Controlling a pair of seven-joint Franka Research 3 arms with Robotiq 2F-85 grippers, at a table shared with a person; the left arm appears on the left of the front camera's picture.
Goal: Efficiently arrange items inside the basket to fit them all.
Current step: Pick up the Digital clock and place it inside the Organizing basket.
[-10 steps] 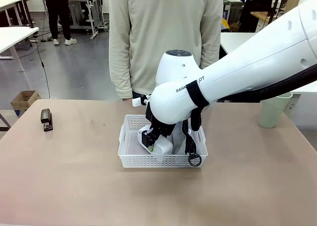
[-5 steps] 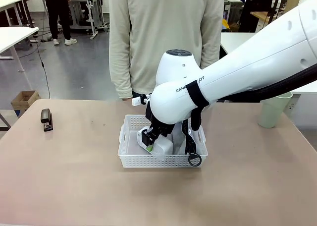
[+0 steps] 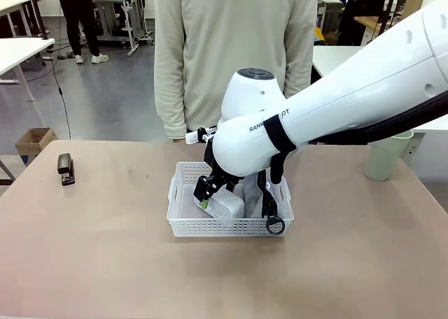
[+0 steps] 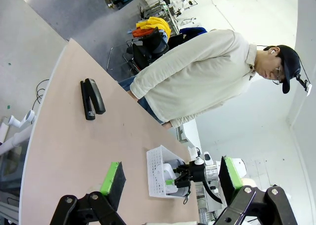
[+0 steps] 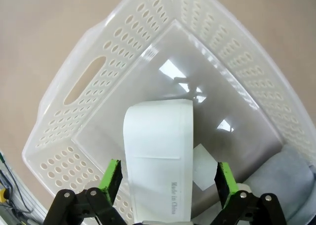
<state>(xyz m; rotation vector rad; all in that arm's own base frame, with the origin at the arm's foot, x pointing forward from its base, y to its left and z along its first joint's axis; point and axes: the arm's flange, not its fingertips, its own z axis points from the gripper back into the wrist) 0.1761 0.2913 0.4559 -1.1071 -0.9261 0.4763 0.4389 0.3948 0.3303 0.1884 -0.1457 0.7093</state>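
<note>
The white basket (image 3: 183,224) sits mid-table. Inside it the white box (image 3: 229,207) stands on edge, and my right gripper (image 3: 208,197) hangs just over it, open. In the right wrist view the white box (image 5: 159,156) lies between the spread green pads (image 5: 111,177), with a gap on the right side. The grey pouch (image 5: 291,178) lies at one end of the basket (image 5: 79,89), and its black strap ring (image 3: 275,226) hangs over the front rim. The stapler (image 3: 65,168) lies far left and the pale green cup (image 3: 387,154) far right. My left gripper (image 4: 172,178) is open, with nothing between its pads.
A person in a cream sweater (image 3: 234,53) stands at the far edge, right behind the basket. The left wrist view shows the stapler (image 4: 92,98) and basket (image 4: 157,168) from afar. My right arm (image 3: 336,102) spans the table's right half. Bare table lies at the left and front.
My right gripper's jaws have spread apart and let go of the white box, which stays in the basket. The wrist has risen slightly. The left arm has not moved.
</note>
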